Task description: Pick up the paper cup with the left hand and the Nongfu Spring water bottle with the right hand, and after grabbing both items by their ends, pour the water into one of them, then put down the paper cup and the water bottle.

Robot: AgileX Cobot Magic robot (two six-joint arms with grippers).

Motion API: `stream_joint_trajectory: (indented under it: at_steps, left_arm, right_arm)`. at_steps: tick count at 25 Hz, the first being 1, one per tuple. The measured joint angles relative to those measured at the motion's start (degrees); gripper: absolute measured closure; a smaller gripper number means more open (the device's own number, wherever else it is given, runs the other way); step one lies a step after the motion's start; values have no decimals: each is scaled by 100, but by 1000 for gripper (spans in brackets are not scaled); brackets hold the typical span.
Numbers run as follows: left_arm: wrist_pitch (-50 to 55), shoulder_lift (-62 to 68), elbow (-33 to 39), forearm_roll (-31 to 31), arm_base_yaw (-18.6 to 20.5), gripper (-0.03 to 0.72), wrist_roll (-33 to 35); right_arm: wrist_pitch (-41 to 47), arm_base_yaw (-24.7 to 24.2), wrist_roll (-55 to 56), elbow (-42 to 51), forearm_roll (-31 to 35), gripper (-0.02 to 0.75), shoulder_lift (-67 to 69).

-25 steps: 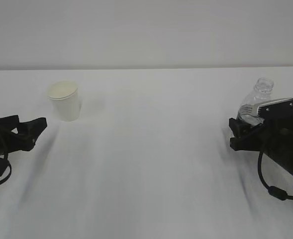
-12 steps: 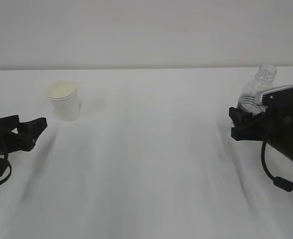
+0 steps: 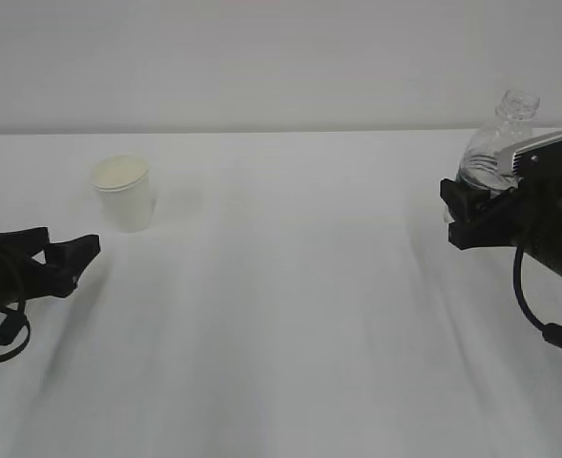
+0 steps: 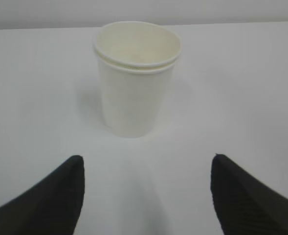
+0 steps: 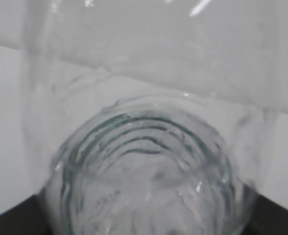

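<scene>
cup (image 3: 124,193): upright on the white bench (image 3: 290,315), upper left of the exterior frame. White, rolled rim, cream inside. Wrist shot shows a second rim line just under the top one, could be two nested; can't tell for sure.
left claw (image 3: 88,250): lower left of the exterior frame, low over the bench, tip aimed right. Released, spread wide, nothing in it.
left claw vs cup: apart. In the left wrist view the cup (image 4: 136,78) sits centred above the two black fingertips (image 4: 55,198), clear bench between them.
bottle (image 3: 498,148): far right edge of the exterior frame, upper half. Off the bench, tilted, open neck up and leaning right. No cap. Clear ribbed plastic.
right claw (image 3: 471,215): right edge, mid height, clamped round the lower end of the bottle. Upper body and neck stick out above the arm's grey strip (image 3: 548,145).
right wrist view: bottle (image 5: 148,161) fills the frame, ribbed rings seen from close up. Fingers barely in shot at the bottom corners.
water: can't tell the level from any view.
label: not readable, hidden behind the claw.
</scene>
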Motion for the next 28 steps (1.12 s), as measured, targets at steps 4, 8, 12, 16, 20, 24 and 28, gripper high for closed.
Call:
stream_joint_trajectory:
  at_steps: [4, 8, 12, 16, 20, 24, 28]
  left_arm:
    - [0, 202, -223, 77, 0, 111, 0]
    - [0, 223, -374, 77, 0, 94, 4]
    - [0, 232, -601, 117, 0, 83, 4]
    - [191, 232, -852, 199, 0, 83, 4]
    - [252, 358, -1010, 251, 0, 79, 4]
    - [256, 566, -1150, 365, 0, 78, -96]
    - [254, 796, -1296, 438, 0, 77, -255]
  right_arm:
    - [167, 0, 0, 2, -22, 280, -99]
    - [189, 0, 71, 2, -26, 280, -99]
    - [202, 0, 94, 2, -35, 280, -99]
    - [202, 0, 109, 2, -35, 280, -99]
    - [202, 0, 109, 2, -35, 280, -99]
    - [202, 0, 109, 12, -35, 280, -99]
    - [202, 0, 120, 12, -35, 280, -99]
